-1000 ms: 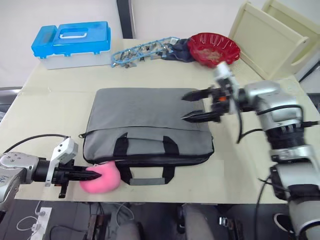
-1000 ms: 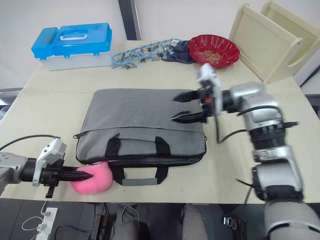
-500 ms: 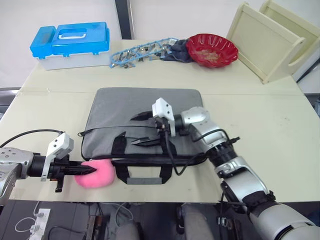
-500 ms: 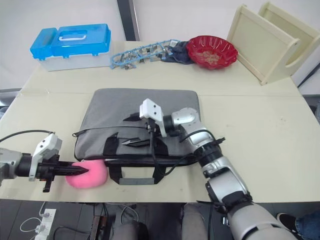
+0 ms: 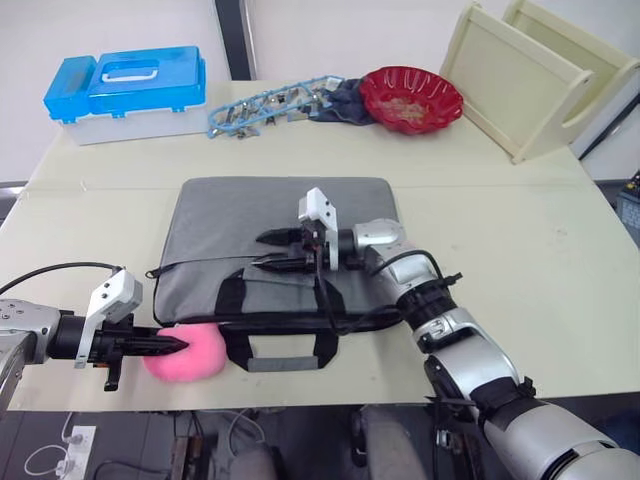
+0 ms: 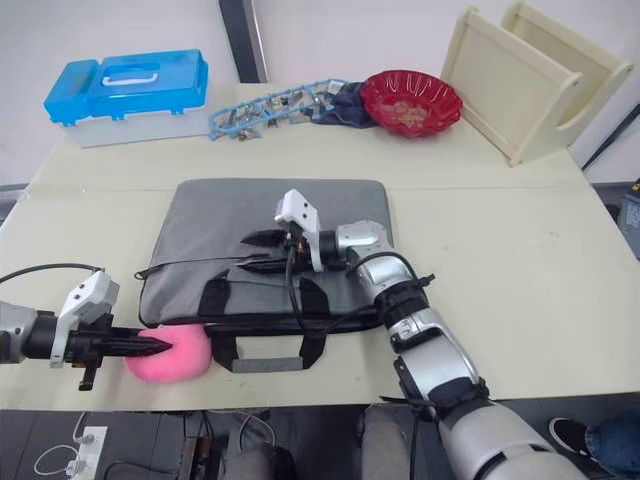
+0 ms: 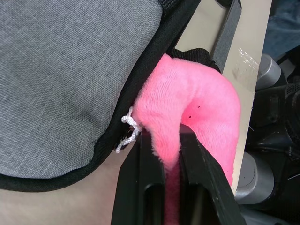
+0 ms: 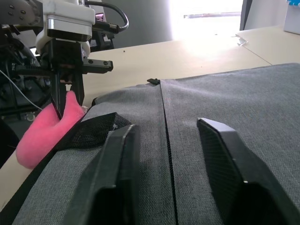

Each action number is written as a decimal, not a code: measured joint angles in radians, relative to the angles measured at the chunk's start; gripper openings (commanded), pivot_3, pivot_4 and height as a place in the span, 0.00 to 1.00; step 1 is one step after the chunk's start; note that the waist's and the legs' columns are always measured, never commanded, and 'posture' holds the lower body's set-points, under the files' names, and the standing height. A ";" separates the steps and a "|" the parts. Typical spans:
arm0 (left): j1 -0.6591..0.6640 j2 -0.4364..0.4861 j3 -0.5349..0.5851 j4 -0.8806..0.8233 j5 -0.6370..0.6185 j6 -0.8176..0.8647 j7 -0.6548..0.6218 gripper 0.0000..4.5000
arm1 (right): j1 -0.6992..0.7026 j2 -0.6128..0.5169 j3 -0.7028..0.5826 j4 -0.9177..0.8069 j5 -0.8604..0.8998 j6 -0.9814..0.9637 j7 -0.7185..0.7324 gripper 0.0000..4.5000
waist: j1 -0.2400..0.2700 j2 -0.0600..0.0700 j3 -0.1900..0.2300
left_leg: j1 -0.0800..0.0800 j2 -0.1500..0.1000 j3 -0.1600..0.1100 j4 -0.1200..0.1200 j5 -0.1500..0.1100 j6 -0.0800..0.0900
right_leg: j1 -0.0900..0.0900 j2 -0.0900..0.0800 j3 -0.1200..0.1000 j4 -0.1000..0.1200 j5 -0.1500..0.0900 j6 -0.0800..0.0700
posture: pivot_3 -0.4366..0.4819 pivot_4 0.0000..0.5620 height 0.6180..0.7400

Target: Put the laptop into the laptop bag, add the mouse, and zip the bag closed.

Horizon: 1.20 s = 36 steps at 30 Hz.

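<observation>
Head views first: laptop bag (image 5: 285,245) lies flat mid-table, my right gripper (image 5: 268,250) spread open just over its top panel; my left gripper (image 5: 170,344) is clenched on the pink plush (image 5: 190,352) at the bag's near corner. Left wrist view: plush squeezed against the black trim. Right wrist view: zipper line (image 8: 166,145) runs between my open fingers (image 8: 115,178). Risk, in my judgement: closing here pinches fabric instead of the pull.

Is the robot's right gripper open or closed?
Open. The right gripper hovers over the laptop bag with a clear gap between its two fingers.
</observation>
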 measured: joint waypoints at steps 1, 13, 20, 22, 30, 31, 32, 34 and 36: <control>0.000 0.000 0.000 0.000 0.000 0.000 0.000 0.00 | 0.000 -0.001 0.001 0.000 -0.003 -0.003 -0.001 0.14 | 0.000 0.000 0.000 | 0.000 0.000 0.000 0.000 0.000 0.000 | 0.000 0.000 0.000 0.000 0.000 0.000 | 0.48 0.27 1.00; 0.016 0.000 -0.005 -0.116 -0.038 0.080 -0.004 0.00 | 0.114 0.035 0.087 0.059 -0.191 -0.418 -0.151 0.01 | -0.019 -0.004 -0.003 | 0.007 0.000 0.001 -0.001 0.000 0.000 | 0.004 0.000 0.003 0.002 0.000 0.000 | 0.48 0.27 1.00; -0.026 -0.058 -0.081 -0.230 -0.046 0.153 0.061 0.00 | 0.149 0.059 0.093 0.086 -0.220 -0.459 -0.182 0.01 | -0.016 -0.006 -0.012 | 0.017 0.003 0.000 -0.003 -0.001 -0.001 | 0.018 0.003 0.004 0.000 -0.002 -0.003 | 0.48 0.27 1.00; -0.053 -0.087 -0.118 -0.240 -0.045 0.167 0.082 0.00 | 0.148 0.070 0.093 0.098 -0.222 -0.454 -0.189 0.01 | -0.014 -0.008 -0.017 | 0.017 0.003 0.000 -0.003 -0.001 -0.001 | 0.018 0.003 0.004 0.001 -0.002 -0.003 | 0.48 0.27 1.00; -0.172 -0.218 -0.297 -0.251 -0.008 0.149 0.111 0.00 | 0.132 0.085 0.087 0.136 -0.225 -0.429 -0.190 0.01 | -0.010 -0.011 -0.027 | 0.018 0.003 0.000 -0.003 -0.001 -0.001 | 0.020 0.004 0.004 0.000 -0.002 -0.004 | 0.48 0.27 1.00; -0.195 -0.233 -0.326 -0.250 0.005 0.142 0.114 0.00 | 0.132 0.085 0.087 0.137 -0.226 -0.429 -0.190 0.01 | -0.009 -0.011 -0.028 | 0.018 0.003 0.000 -0.003 -0.001 -0.001 | 0.020 0.004 0.004 0.000 -0.002 -0.004 | 0.48 0.27 1.00; -0.199 -0.237 -0.330 -0.250 0.007 0.141 0.115 0.00 | 0.131 0.086 0.087 0.137 -0.226 -0.429 -0.190 0.01 | -0.009 -0.011 -0.029 | 0.018 0.003 0.000 -0.003 -0.001 -0.001 | 0.020 0.004 0.004 0.000 -0.002 -0.004 | 0.48 0.27 1.00; -0.221 -0.258 -0.356 -0.239 0.013 0.136 0.120 0.00 | 0.132 0.088 0.087 0.138 -0.227 -0.429 -0.191 0.01 | -0.010 -0.008 -0.030 | 0.018 0.003 0.000 -0.003 -0.001 -0.001 | 0.020 0.004 0.005 0.000 -0.002 -0.004 | 0.48 0.27 1.00; -0.233 -0.270 -0.365 -0.234 0.015 0.135 0.121 0.00 | 0.131 0.088 0.087 0.139 -0.227 -0.429 -0.191 0.01 | -0.009 -0.007 -0.030 | 0.018 0.003 0.000 -0.003 -0.001 -0.001 | 0.020 0.004 0.005 0.000 -0.002 -0.004 | 0.48 0.27 1.00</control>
